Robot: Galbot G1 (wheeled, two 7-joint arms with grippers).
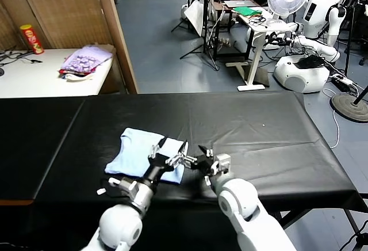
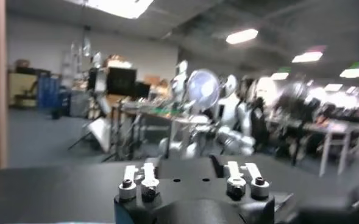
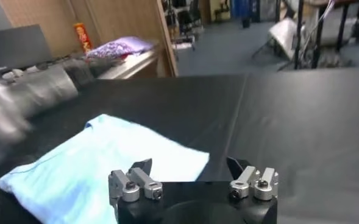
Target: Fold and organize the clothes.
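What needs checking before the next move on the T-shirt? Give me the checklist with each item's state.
1. T-shirt folded into a compact bundle on the black table: ok, it lies as a small folded shape with no sleeve showing.
2. Left gripper free of the cloth: ok, jaws open over the bundle's near right edge, no fabric between them.
3. Right gripper free: ok, jaws open and empty, beside the shirt over bare table.
4. Fold edges neat: cannot tell, the left arm hides the near edge.
5. Lettering side: cannot tell, no print shows.
6. Purple cloth pile kept apart: ok, it sits on the white side table.
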